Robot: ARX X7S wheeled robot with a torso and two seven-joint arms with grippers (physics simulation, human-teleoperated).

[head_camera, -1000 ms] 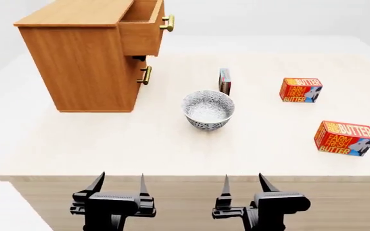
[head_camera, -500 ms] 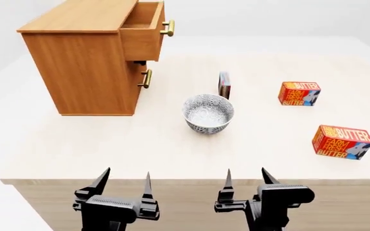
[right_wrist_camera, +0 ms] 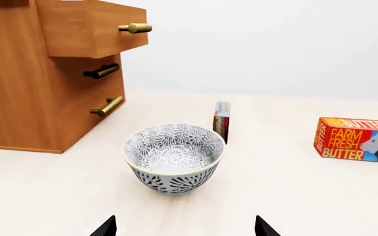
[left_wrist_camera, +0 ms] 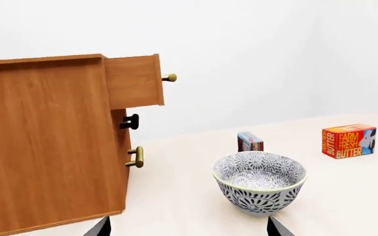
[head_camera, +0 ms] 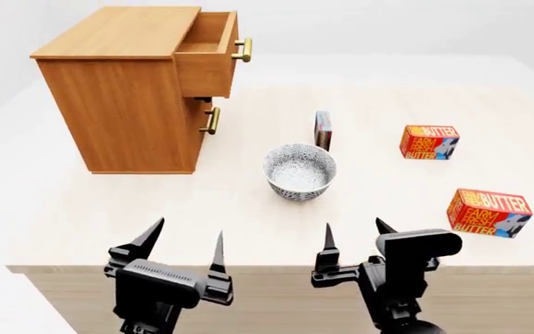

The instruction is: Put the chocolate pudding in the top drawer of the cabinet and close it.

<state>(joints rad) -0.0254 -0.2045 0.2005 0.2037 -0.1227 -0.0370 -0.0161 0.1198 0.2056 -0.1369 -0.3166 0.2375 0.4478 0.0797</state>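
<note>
The chocolate pudding (head_camera: pixel 322 130) (left_wrist_camera: pixel 249 141) (right_wrist_camera: pixel 221 119) stands on edge just behind a patterned bowl. At the table's back left is the orange-brown cabinet (head_camera: pixel 123 104) (left_wrist_camera: pixel 45 142) (right_wrist_camera: pixel 18 83), its top drawer (head_camera: pixel 209 50) (left_wrist_camera: pixel 134 81) (right_wrist_camera: pixel 87 27) pulled out, brass handle toward the right. My left gripper (head_camera: pixel 185 245) (left_wrist_camera: pixel 185 227) and right gripper (head_camera: pixel 355 238) (right_wrist_camera: pixel 183 227) hover open and empty over the table's front edge, well short of the bowl and the pudding.
The patterned bowl (head_camera: pixel 300 171) (left_wrist_camera: pixel 260 181) (right_wrist_camera: pixel 173 157) sits mid-table between the grippers and the pudding. Two red-orange butter boxes lie to the right, one far (head_camera: pixel 428 142) (left_wrist_camera: pixel 348 140) (right_wrist_camera: pixel 353 139), one nearer (head_camera: pixel 488 213). A lower drawer handle (head_camera: pixel 211 120) sticks out of the cabinet front.
The head view has tilted, so the table scene sits lower and both grippers show higher and nearer the table's edge. Both grippers stay open; nothing on the table moved.
</note>
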